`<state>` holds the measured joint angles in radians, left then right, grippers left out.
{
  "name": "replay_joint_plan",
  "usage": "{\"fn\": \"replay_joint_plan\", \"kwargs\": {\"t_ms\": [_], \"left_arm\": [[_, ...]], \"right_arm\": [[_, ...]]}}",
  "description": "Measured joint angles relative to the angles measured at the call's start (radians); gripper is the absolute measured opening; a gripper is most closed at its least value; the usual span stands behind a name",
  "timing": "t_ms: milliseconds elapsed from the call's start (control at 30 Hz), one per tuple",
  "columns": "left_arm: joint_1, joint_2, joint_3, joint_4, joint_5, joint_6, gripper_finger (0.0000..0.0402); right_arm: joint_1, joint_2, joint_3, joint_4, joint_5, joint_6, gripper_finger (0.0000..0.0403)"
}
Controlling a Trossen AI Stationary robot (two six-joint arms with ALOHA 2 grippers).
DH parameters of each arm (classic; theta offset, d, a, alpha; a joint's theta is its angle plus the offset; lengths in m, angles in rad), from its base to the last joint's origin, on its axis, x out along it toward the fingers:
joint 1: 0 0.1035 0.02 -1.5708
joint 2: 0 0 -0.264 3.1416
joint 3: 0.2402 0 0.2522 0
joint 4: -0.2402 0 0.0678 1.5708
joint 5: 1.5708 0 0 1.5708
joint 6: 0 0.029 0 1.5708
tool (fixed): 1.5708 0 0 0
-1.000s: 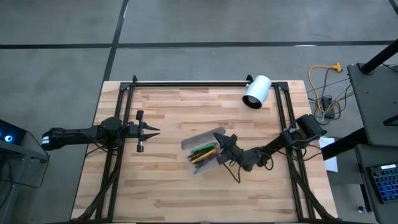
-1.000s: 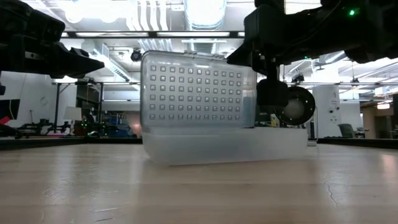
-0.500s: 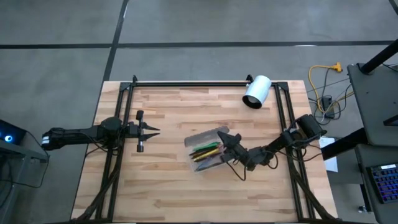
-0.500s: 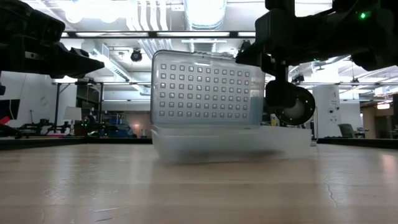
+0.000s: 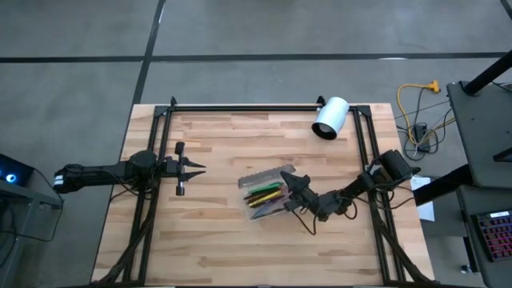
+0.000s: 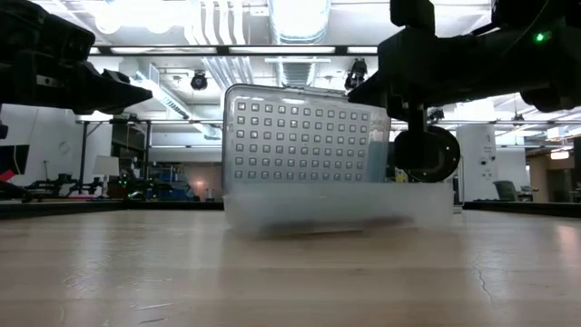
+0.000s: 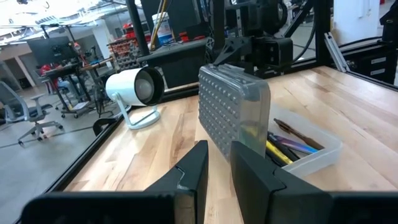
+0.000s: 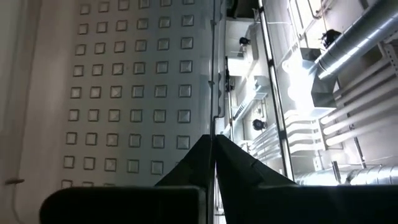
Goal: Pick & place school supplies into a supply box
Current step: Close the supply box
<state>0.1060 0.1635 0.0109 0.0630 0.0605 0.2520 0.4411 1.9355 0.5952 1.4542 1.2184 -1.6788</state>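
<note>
Supply box [image 5: 268, 192] sits mid-table on the wooden table [image 5: 216, 240], lid [image 6: 304, 132] upright and open, with pencils and pens [image 5: 262, 194] already lying inside the tray. Your right gripper [image 5: 296, 190] is at the lid's edge with its fingers pressed together, not clamped on anything; in its wrist view the fingertips sit right against the studded lid surface. You look to be on the closing step, nudging the lid over. Next move calls for a steady push on the lid toward the tray, without sliding the light box across the wood. Your left gripper [image 5: 194, 168] waits well to the left, fingers slightly apart, holding nothing. White cylinder [image 5: 330, 118] lies near the table's far right corner, apart from the box. Surface is pale butcher-block wood inside a black frame. Beyond it: workshop room, ceiling ducts, bright lights, desks and chairs.
</note>
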Motion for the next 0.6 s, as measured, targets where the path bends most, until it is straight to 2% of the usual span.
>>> {"fn": "replay_joint_plan", "kwargs": {"t_ms": [600], "left_arm": [[0.0,0.0,0.0,0.0,0.0,0.0,0.0054]], "right_arm": [[0.092,0.004,0.005,-0.009,0.02,0.027,0.0009]]}}
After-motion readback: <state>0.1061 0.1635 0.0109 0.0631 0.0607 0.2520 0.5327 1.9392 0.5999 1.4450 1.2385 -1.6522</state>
